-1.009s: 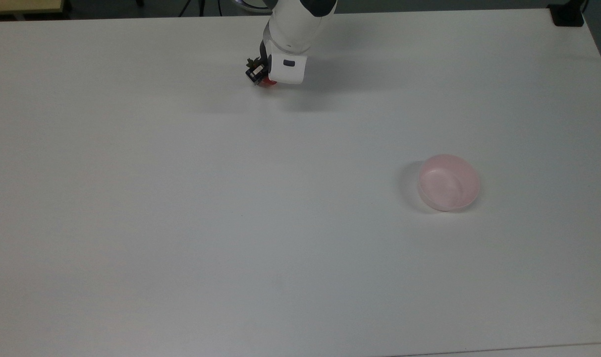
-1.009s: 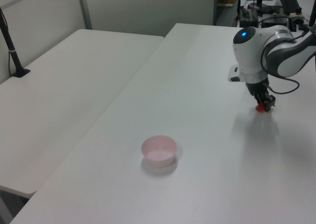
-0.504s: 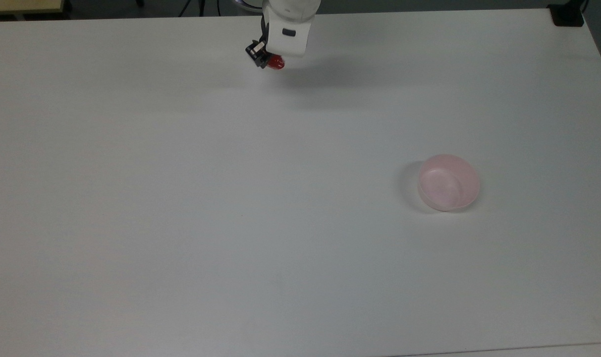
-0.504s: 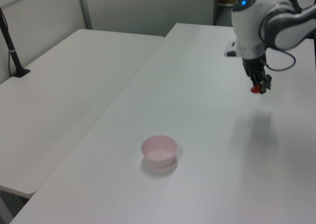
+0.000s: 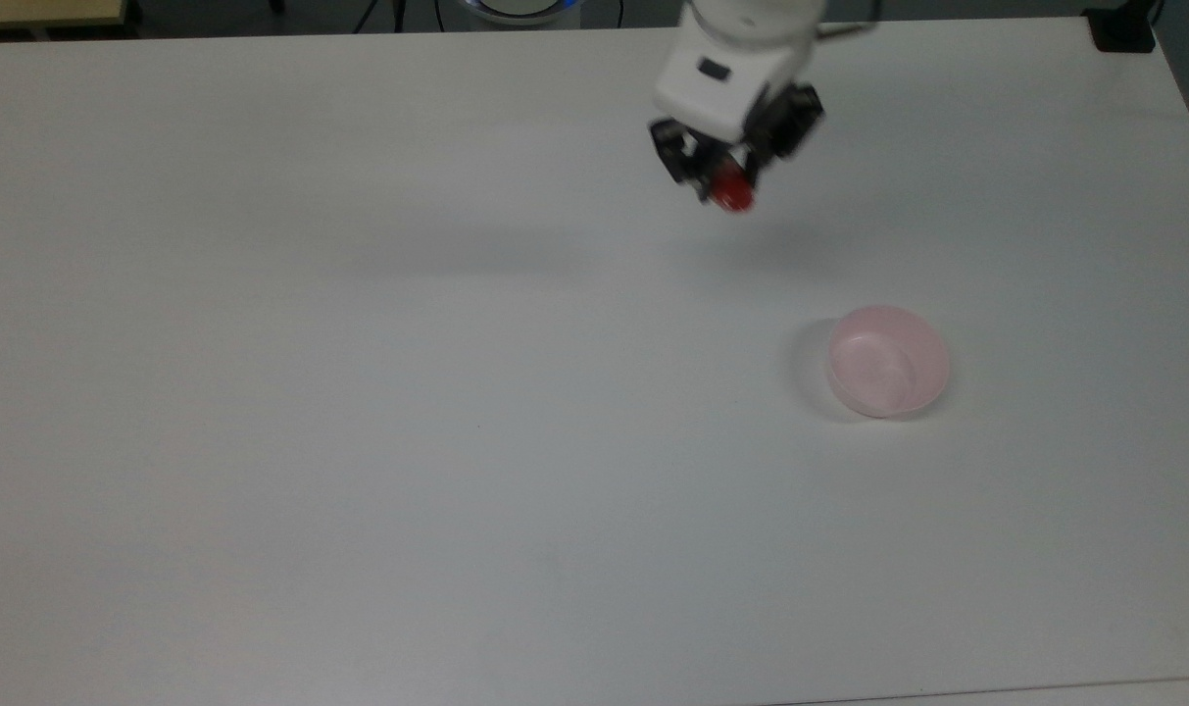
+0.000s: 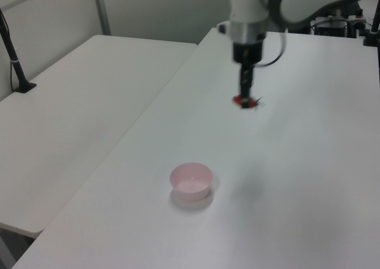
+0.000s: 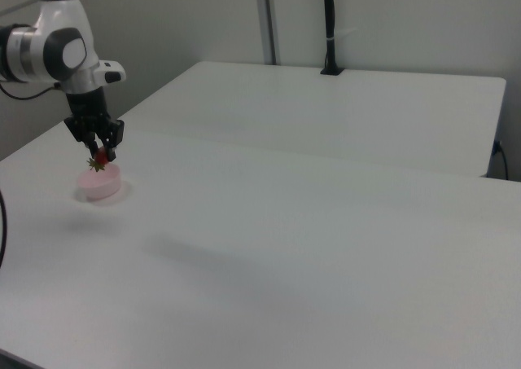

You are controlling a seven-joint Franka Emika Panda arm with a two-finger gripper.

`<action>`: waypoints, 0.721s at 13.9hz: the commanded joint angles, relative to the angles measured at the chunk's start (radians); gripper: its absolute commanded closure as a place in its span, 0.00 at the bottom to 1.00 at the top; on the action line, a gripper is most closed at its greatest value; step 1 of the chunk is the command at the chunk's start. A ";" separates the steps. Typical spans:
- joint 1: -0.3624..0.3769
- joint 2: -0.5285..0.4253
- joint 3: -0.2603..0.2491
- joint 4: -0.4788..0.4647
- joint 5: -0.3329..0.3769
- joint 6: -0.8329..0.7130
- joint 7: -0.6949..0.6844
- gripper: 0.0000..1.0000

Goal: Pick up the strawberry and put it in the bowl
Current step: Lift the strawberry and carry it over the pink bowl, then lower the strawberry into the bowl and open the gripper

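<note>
- End effector clenched on strawberry, raised above desk near its far edge.
- Bowl sits apart, toward desk's right edge in the top view.

White arm, grey joint bands, black cable, black fingers.

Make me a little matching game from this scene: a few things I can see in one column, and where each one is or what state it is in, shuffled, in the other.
Things
1. strawberry
2. bowl
3. gripper
4. table

States
A. white, carries the bowl
B. red, held up in the air
C. shut on the fruit, above the table
D. pale pink, nothing inside, standing on the table

Pairs: 1-B, 2-D, 3-C, 4-A
</note>
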 commanded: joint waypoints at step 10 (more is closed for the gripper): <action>0.176 0.406 -0.021 0.275 0.019 0.367 0.542 0.00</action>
